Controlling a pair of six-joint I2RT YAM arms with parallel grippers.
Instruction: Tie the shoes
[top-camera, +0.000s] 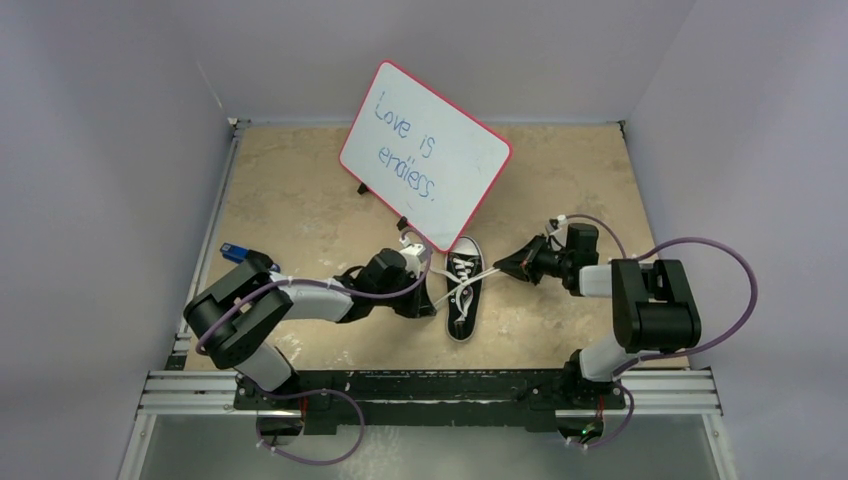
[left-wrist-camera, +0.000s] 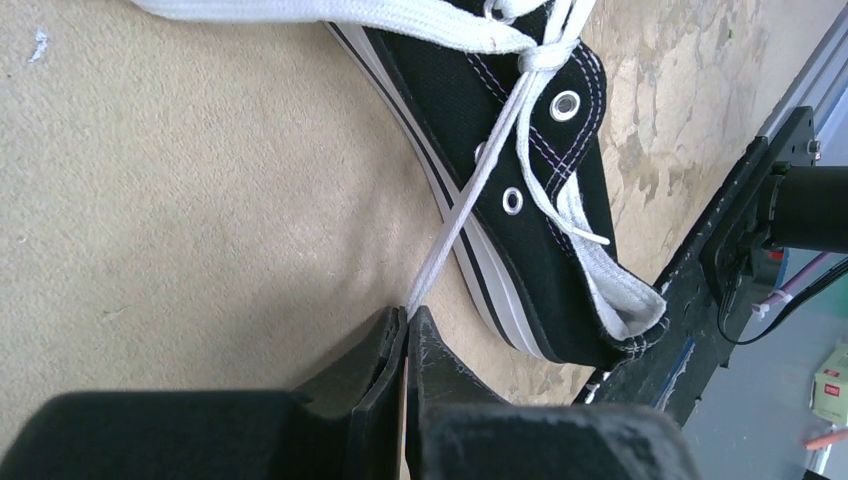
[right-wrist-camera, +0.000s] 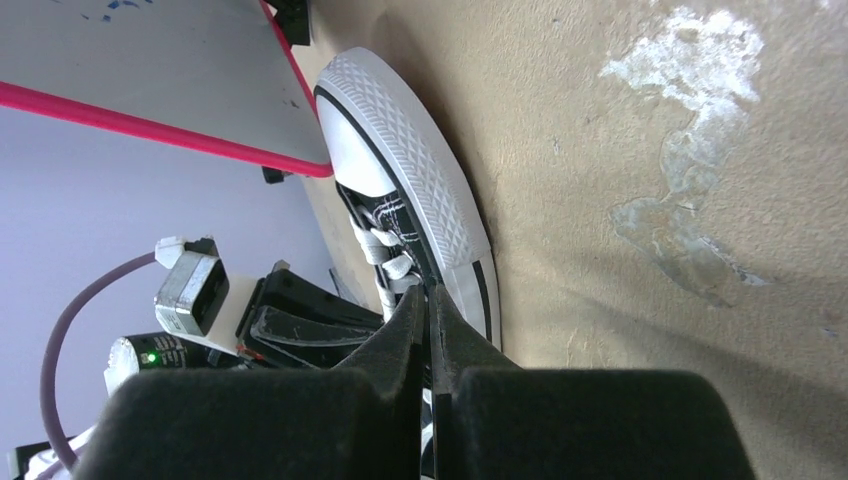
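Black sneaker (top-camera: 463, 292) lies flat on the tan table (top-camera: 300, 200), mid-table between the two arms, white toe cap toward the far wall, heel toward the arm bases. The white laces (top-camera: 470, 282) cross over the tongue, and one strand runs out to each side. Left gripper (left-wrist-camera: 407, 318): jaws pressed together, pinching a lace strand at the very tips. The strand goes taut from there, up across the side of the shoe to the crossing. The tips sit just above the table, beside the sole edge. Right gripper (top-camera: 503, 265): jaws likewise closed tight. From above, a strand reaches straight to its tips. In its own wrist view the fingers (right-wrist-camera: 405, 330) sit close beside the laced middle of the shoe. A red-framed whiteboard (top-camera: 425, 150) reading "Love is endless." stands tilted behind the shoe, its lowest corner over the toe. A small blue-and-black tool (top-camera: 233, 251) lies at the left table edge, well apart from the shoe.
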